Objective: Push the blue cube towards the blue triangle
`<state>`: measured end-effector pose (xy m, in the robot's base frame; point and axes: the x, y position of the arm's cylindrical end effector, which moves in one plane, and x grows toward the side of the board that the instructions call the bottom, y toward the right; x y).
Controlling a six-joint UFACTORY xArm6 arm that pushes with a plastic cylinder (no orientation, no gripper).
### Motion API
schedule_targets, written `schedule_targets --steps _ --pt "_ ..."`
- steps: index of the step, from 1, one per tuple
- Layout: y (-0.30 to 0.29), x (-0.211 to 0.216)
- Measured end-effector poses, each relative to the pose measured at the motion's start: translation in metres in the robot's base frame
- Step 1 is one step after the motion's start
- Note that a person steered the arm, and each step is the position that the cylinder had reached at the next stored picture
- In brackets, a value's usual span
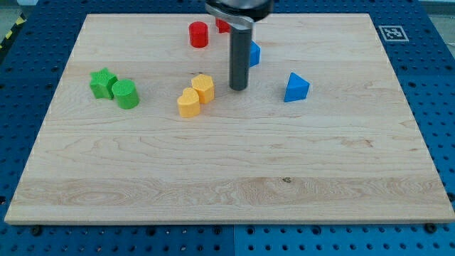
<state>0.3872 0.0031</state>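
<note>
The blue cube (254,53) sits near the view's top centre, partly hidden behind the dark rod. The blue triangle (296,87) lies below and to the right of it, a short gap apart. My tip (238,88) rests on the wooden board (227,163), just below and left of the blue cube, left of the blue triangle and right of the yellow blocks. It touches no block that I can see.
A yellow hexagon block (204,87) and a yellow heart-like block (188,102) touch each other left of the tip. A red cylinder (198,34) and a second red block (222,25), partly hidden, lie at the top. A green star (104,83) and a green cylinder (126,94) sit at the left.
</note>
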Motion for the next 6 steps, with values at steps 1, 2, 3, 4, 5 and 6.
schedule_targets --steps 1,2,3,4,5,6 --pt "-0.005 -0.022" --pt "-0.005 -0.051" --pt "-0.006 -0.077" --pt "-0.006 -0.083" --pt "-0.006 -0.088" --pt "-0.006 -0.099"
